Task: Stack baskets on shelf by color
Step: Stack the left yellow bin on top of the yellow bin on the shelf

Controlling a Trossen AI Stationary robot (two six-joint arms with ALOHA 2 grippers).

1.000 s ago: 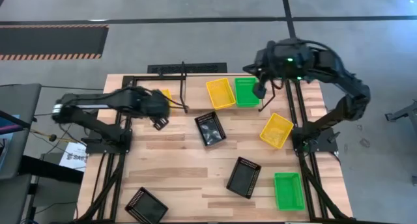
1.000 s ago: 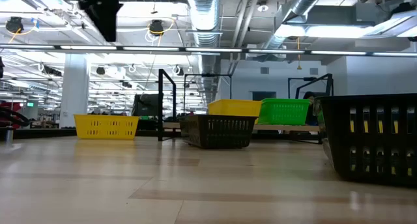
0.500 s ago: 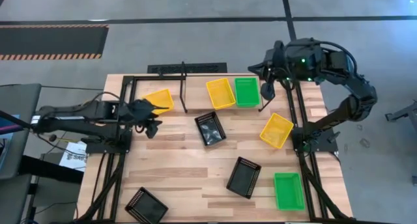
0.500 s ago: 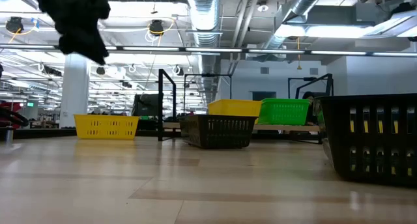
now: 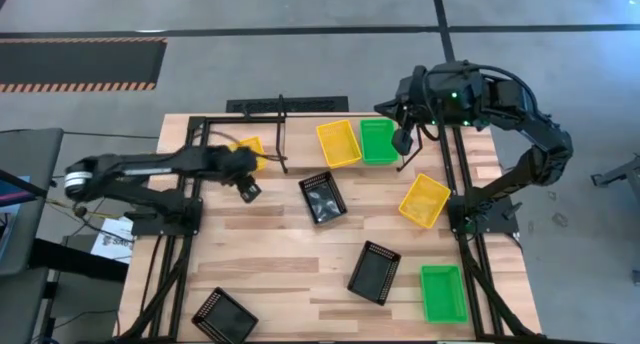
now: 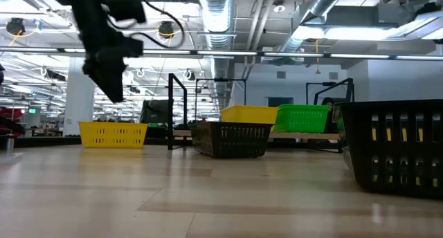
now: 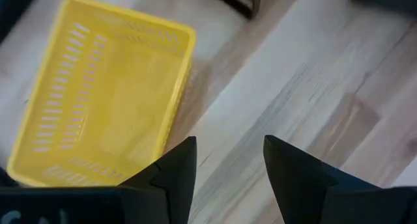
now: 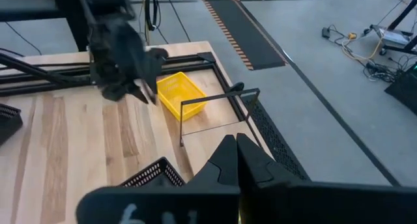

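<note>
A yellow basket (image 5: 250,147) (image 7: 104,100) rests on its bottom on the table at the far left, partly hidden by my left arm. My left gripper (image 5: 250,190) (image 7: 228,149) (image 6: 113,89) hangs open above the bare wood just on the near side of it, touching nothing. The shelf (image 6: 304,135) stands at the far middle and carries a yellow basket (image 5: 338,143) and a green basket (image 5: 378,140). My right gripper (image 5: 403,142) (image 8: 236,146) waits shut, high above the shelf's right end.
Loose on the table (image 5: 280,244) lie a black basket (image 5: 322,197), a yellow basket (image 5: 424,200), a black basket (image 5: 374,272), a green basket (image 5: 443,292) and a black basket (image 5: 223,316). The shelf's black wire leg (image 5: 283,136) stands just right of the left gripper.
My left gripper has come down toward the table beside the far-left yellow basket, swinging a little toward the left edge and back again. It has stayed open. The baskets have not moved.
</note>
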